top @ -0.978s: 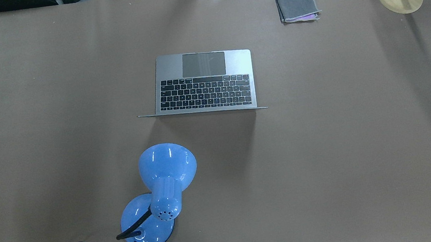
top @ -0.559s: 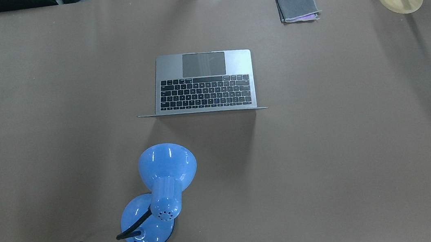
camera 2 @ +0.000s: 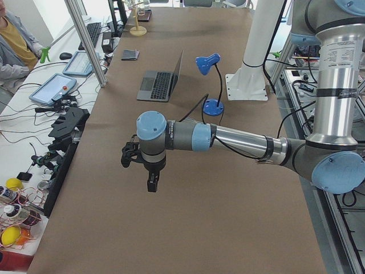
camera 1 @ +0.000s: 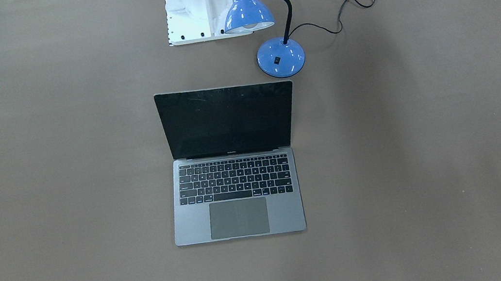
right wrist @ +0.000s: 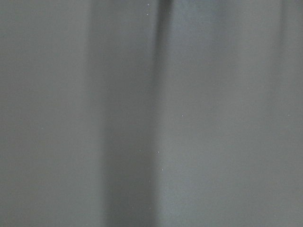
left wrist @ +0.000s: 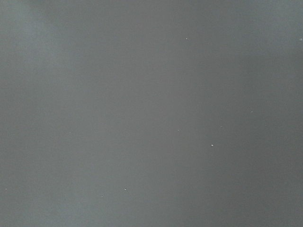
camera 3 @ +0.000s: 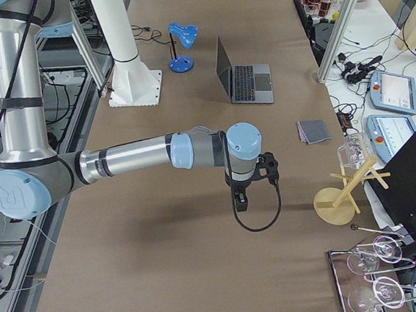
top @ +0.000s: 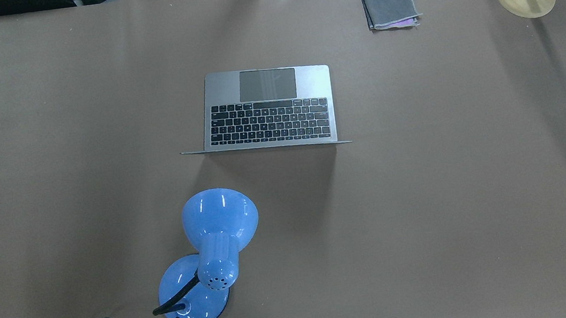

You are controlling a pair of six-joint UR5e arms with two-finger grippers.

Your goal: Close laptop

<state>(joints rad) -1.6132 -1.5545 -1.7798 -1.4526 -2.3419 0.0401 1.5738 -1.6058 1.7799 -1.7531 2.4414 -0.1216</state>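
Laptop [camera 1: 232,162] sits open at the centre of the table [camera 1: 429,159]; lamp [camera 1: 273,54] at its 1 o'clock.
Overhead: lid raised; cloth [top: 389,7] at the laptop's 2 o'clock.
Left view: left gripper [camera 2: 151,181] hangs over the table, well apart from the laptop; grip state cannot be told.
Right view: right gripper [camera 3: 240,199] likewise.

Grey laptop [camera 1: 234,177] with black screen and keys, blue lamp [camera 1: 280,58] (black neck), brown table [camera 1: 429,159].

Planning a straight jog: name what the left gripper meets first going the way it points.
The left gripper points down, so it likely meets the bare brown table first; its wrist view shows nothing else. Gap unclear.
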